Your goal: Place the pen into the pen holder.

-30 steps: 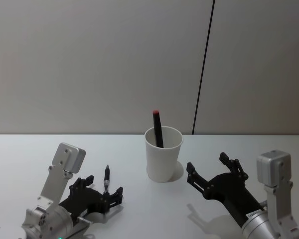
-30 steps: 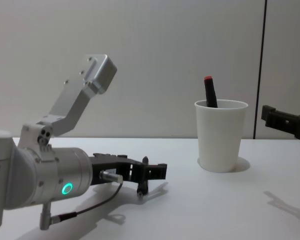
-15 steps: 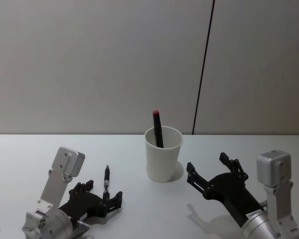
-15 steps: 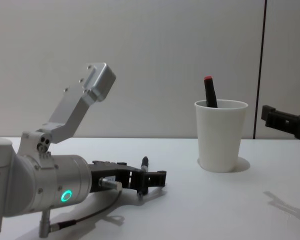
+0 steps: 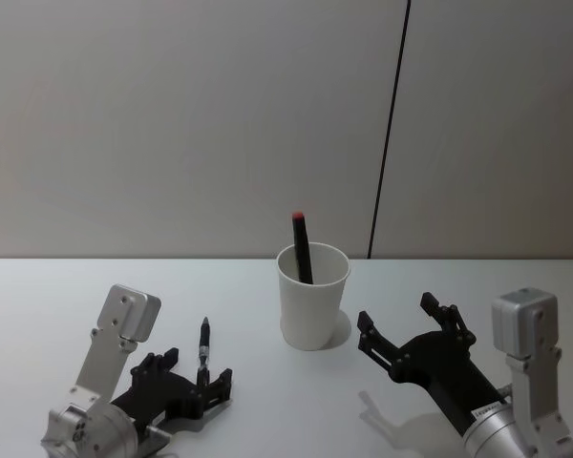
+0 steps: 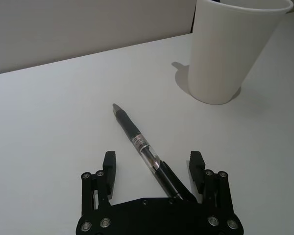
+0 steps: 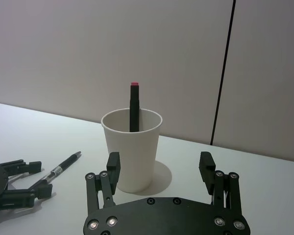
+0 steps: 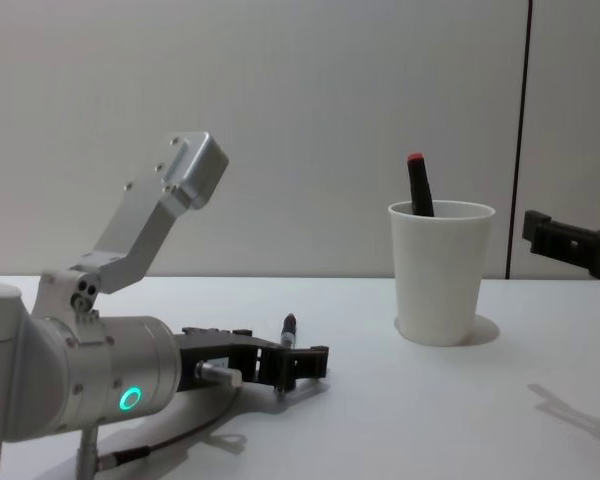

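Between the released fingers (image 6: 109, 166) of the left gripper (image 6: 152, 157), the pen (image 6: 137, 142) is judged light, stiff, best taken mid-barrel; the right gripper (image 5: 397, 313) is parked, released.

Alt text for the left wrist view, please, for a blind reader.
A black pen lies flat on the white table between the open fingers of the left gripper, neither finger touching it. The pen holder, a white paper cup, stands upright farther off, apart from the pen.
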